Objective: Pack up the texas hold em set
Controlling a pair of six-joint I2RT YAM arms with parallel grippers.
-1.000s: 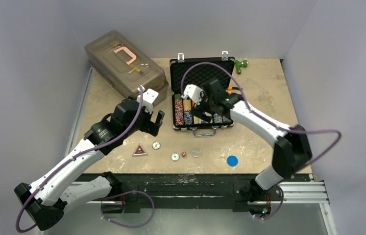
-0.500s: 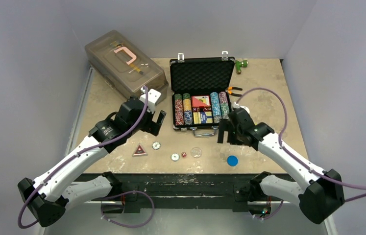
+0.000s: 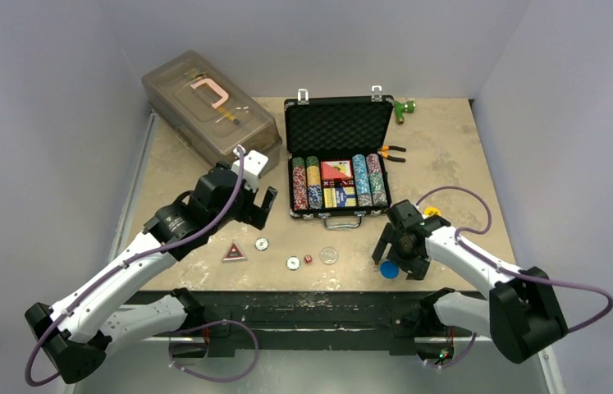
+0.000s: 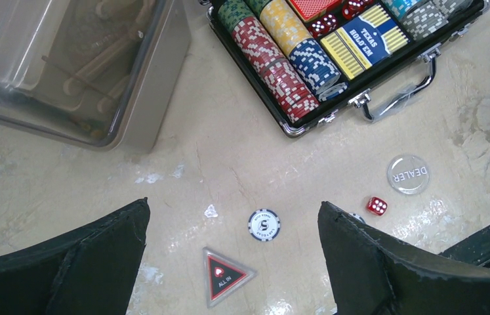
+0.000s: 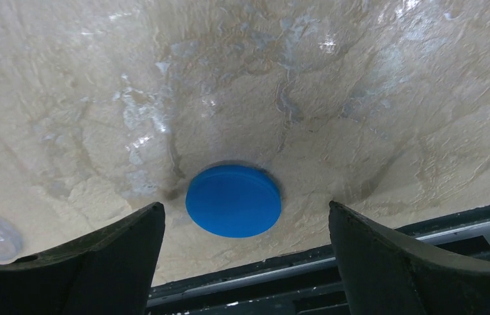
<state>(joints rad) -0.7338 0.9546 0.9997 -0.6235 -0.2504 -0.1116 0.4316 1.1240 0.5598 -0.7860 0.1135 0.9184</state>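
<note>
The black briefcase (image 3: pixel 381 109) lies open at the back centre, with rows of poker chips (image 3: pixel 305 183) and card decks inside; it also shows in the left wrist view (image 4: pixel 281 121). On the table in front lie a triangular "ALL IN" marker (image 3: pixel 234 253), two loose chips (image 3: pixel 262 243), a red die (image 3: pixel 307 258), a clear dealer disc (image 3: pixel 329 255) and a blue disc (image 3: pixel 389 269). My left gripper (image 3: pixel 258 205) is open and empty above the marker (image 4: pixel 225 275) and one chip (image 4: pixel 264 225). My right gripper (image 3: pixel 397 256) is open, low over the blue disc (image 5: pixel 233 200), with a finger on either side of it.
A large translucent grey-brown box (image 3: pixel 208 107) stands at the back left. Orange-handled pliers (image 3: pixel 391 153) lie right of the case, and a green object (image 3: pixel 404 107) at the back. The blue disc lies close to the table's front edge and its black rail (image 5: pixel 360 262).
My right arm has swung from over the case to the front right and come down over the blue disc. My left arm has barely moved.
</note>
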